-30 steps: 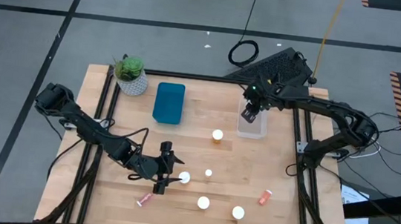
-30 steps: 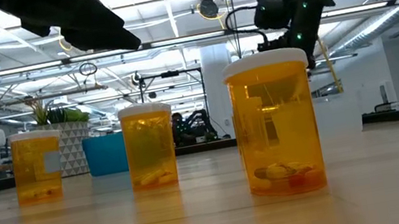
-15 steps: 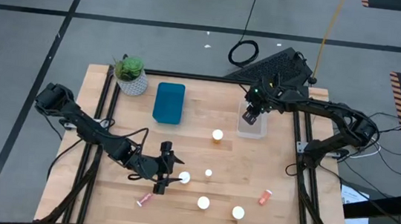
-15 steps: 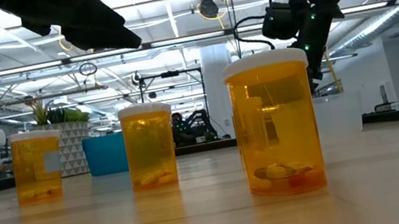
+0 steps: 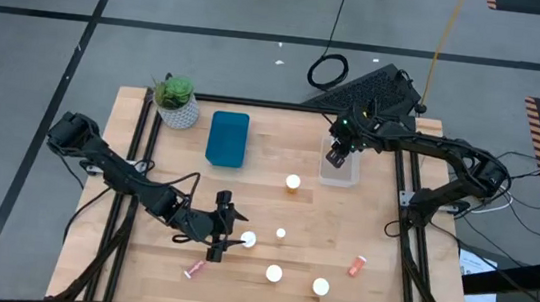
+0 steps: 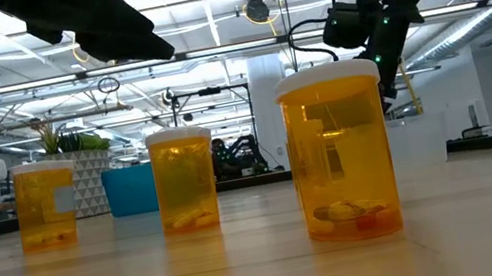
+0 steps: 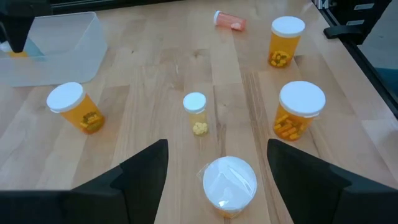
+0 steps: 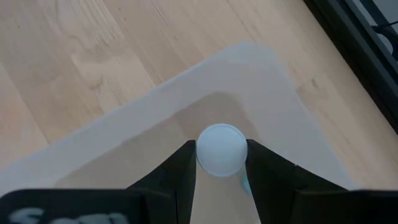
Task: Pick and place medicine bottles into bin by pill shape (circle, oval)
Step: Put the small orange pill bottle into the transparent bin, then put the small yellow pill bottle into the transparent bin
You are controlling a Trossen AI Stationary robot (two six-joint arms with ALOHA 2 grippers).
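Observation:
Several white-capped medicine bottles stand on the wooden table: amber ones (image 5: pixel 293 183) (image 5: pixel 274 272) (image 5: pixel 321 287) and a slim one (image 5: pixel 280 233). A pink bottle (image 5: pixel 195 268) and an orange bottle (image 5: pixel 356 266) lie on their sides. My left gripper (image 5: pixel 229 235) is open near the front, its fingers on either side of a white-capped bottle (image 7: pixel 230 183) without touching it. My right gripper (image 5: pixel 338 154) hangs over the clear bin (image 5: pixel 346 176) at the far right, shut on a white-capped bottle (image 8: pixel 221 150). My right gripper pinches the bottle at its round white cap (image 8: pixel 221 150) between its two fingers (image 8: pixel 186 163). The fingers come from above, pointing down. The bottle hangs upright under them over the clear bin's floor; its body is hidden below the cap.
A blue bin (image 5: pixel 228 138) sits at the far middle, with a potted green plant (image 5: pixel 175 101) to its left. Bare wood lies between the blue bin and the clear bin (image 7: pixel 50 46), and along the near edge.
My right gripper has sunk a little toward the clear bin with its bottle, then kept still. The left arm and the bottles on the table have stayed in place.

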